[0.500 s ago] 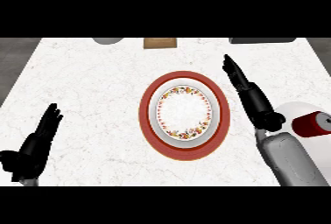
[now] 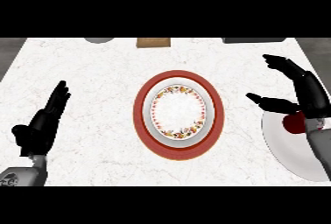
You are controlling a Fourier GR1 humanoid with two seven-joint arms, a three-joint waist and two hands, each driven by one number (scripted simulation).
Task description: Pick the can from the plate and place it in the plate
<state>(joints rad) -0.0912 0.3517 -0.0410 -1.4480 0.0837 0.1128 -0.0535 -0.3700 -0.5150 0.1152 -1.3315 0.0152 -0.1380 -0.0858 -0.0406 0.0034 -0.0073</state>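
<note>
At the right edge of the white marble counter (image 2: 97, 87), the red can (image 2: 296, 123) sits on a plain white plate (image 2: 287, 151), mostly hidden by the right hand (image 2: 304, 94), which hovers over it with fingers and thumb spread wide, holding nothing. Mid-counter lies a floral plate (image 2: 179, 112) on a red plate (image 2: 143, 127). Left hand (image 2: 42, 120) rests open at the near left, fingers up.

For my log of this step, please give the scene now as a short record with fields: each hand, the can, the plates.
right hand: open, fingers and thumb spread, above the red can
red can: on white plate, partly hidden by the forearm
white plate: right edge of the counter
floral plate: centre, on red plate, holds nothing
left hand: open, resting at left
</note>
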